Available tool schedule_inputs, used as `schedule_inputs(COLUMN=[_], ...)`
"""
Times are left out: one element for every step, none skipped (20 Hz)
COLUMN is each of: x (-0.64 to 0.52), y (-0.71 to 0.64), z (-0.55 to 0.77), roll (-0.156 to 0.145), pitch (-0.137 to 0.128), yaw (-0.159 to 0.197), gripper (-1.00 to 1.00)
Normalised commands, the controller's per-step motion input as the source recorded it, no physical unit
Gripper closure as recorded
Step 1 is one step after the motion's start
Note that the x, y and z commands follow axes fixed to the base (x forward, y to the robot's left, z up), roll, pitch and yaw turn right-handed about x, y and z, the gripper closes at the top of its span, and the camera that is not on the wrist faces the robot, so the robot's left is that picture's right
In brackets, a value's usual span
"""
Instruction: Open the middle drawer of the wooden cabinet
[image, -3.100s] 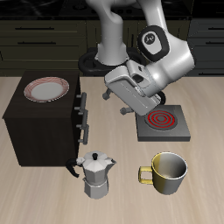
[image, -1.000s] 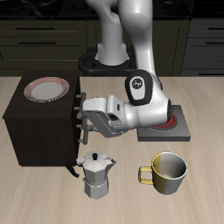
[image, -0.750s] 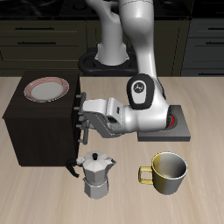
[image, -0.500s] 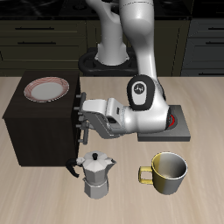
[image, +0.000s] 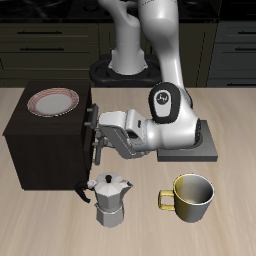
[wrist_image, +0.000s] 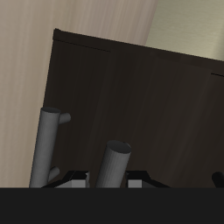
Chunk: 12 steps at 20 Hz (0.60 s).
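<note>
The wooden cabinet (image: 45, 150) stands near the table's edge, with three grey-handled drawers on the face towards the arm. My gripper (image: 99, 133) is right up against that face, at the height of the middle drawer's handle (image: 95, 129). The middle drawer looks slightly open. In the wrist view the dark drawer front (wrist_image: 131, 96) fills much of the frame. A grey handle post (wrist_image: 114, 162) stands between my two fingertips (wrist_image: 77, 176), with a gap on each side. A second post (wrist_image: 48, 144) stands beside it. The jaws look open around the handle.
A red-rimmed plate (image: 52, 102) lies on the cabinet top. A metal moka pot (image: 110, 198) stands close in front of the cabinet's corner. A yellow mug (image: 192, 197) is near the front edge. A grey stove plate (image: 205, 148) lies under my arm.
The gripper came down from above the stove to the cabinet's handles. Over the last second it edged away from the cabinet. The arm now covers the stove's red ring.
</note>
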Motion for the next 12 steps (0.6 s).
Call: schedule_inputs(x=[-0.02,-0.02,0.08,-0.06,-0.11,0.12,-0.03,-0.01,-0.01,-0.11,-0.15,-0.31], y=[0.61,0.37,0.51,0.59,0.52,0.55,0.44,0.52,0.43,0.38,0.75,0.97], z=[0.04,0.02,-0.01,0.10,0.03,0.06,0.08,0.11,0.04,0.05,0.12,0.15], roll=[0.115,0.004,0.106,0.100,0.033,0.146,0.062,0.101,0.080,0.033,0.164,0.124], pitch=[-0.042,-0.006,0.046,-0.068,-0.023,-0.004,-0.041,-0.066,-0.039,-0.020,-0.016,-0.066], yaw=[0.018,0.000,-0.034,0.037,-0.009,-0.003,0.008,-0.014,0.011,0.022,-0.008,0.000], gripper=[1.00,1.00,1.00,1.00,1.00,1.00,1.00,1.00,1.00,1.00,1.00,1.00])
